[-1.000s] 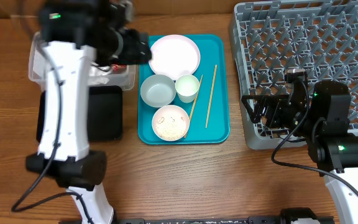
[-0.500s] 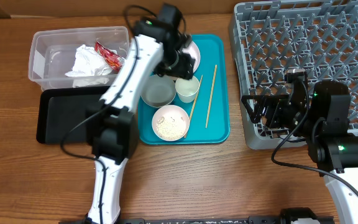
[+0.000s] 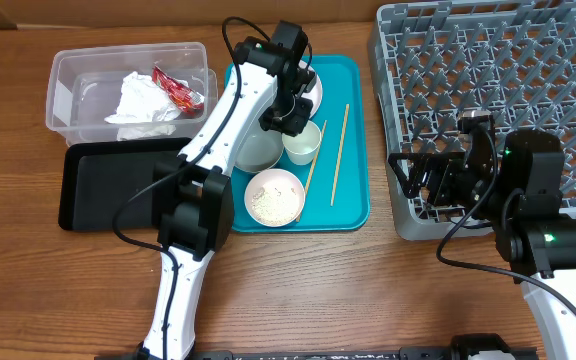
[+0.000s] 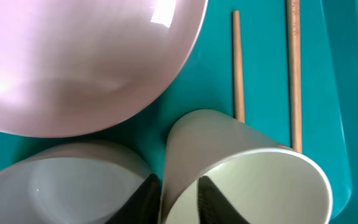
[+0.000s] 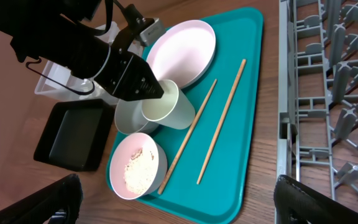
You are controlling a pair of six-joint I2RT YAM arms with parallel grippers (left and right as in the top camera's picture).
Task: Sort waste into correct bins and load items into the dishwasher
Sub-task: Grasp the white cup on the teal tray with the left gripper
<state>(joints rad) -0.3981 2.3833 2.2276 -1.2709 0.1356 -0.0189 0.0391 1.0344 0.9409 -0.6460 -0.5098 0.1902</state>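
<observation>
Since the dish rack (image 3: 488,90) stands well off to the right of the left gripper (image 4: 178,194), past the teal tray (image 3: 358,150), the carry should run that way. That gripper's jaws are closing on the wall of the small white cup (image 4: 247,180), one finger inside, one outside, and the cup stands upright. The right gripper (image 3: 408,175), jaws wide apart, hangs beside the rack.

Crumpled napkin (image 3: 138,97) and red wrapper (image 3: 178,92) lie in the clear tub (image 3: 63,80). Black tray (image 3: 98,190) just beside it. On the teal tray (image 3: 353,215): pink plate (image 5: 185,53), grey bowl (image 5: 126,118), upright cup (image 5: 166,102), rice (image 3: 268,203) in pinkish bowl (image 3: 290,185), two chopsticks (image 3: 338,155). Grey rack (image 3: 488,60) to the right.
</observation>
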